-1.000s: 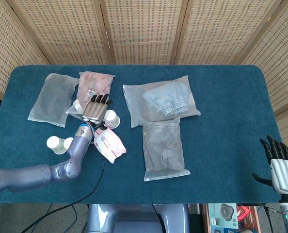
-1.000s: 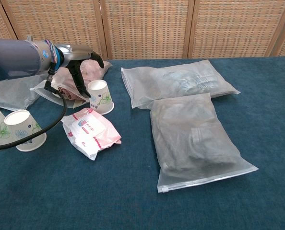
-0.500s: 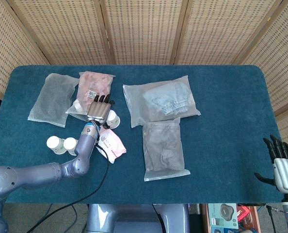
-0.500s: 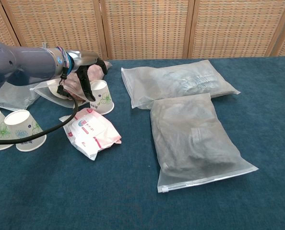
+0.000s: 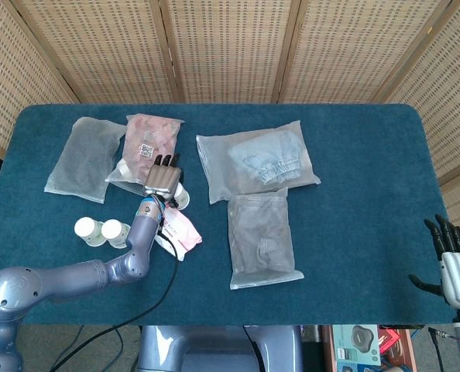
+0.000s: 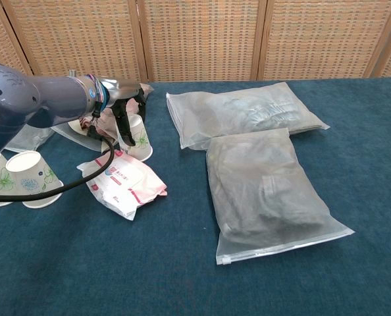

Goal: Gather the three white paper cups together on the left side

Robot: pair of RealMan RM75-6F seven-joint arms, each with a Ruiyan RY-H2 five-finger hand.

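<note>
Your work surface is a table (image 5: 354,155) covered in dark blue felt-like cloth with rounded corners; behind it stands a folding screen (image 5: 230,46) of woven cane panels in pale wood frames.

You have three white paper cups with a green floral print. Two stand mouth-down, touching each other, at the lower left of the head view: first cup (image 5: 85,229) and second cup (image 5: 113,231). The third cup (image 6: 137,137) sits at left of centre, mostly hidden by your left hand (image 5: 164,178), whose dark fingers (image 6: 126,128) curl down around its sides; whether they truly clamp it cannot be told.

Four plastic bags of folded fabric lie flat: a grey bag (image 5: 83,157) at upper left, a pink bag (image 5: 149,139) beside it, a pale blue bag (image 5: 257,161) at centre, a dark grey bag (image 5: 262,240) below that. One pink wipes pack (image 5: 180,232) lies just beneath the left hand.

Your right hand (image 5: 451,260) shows at the lower right corner, off the table, fingers apart and holding nothing.
</note>
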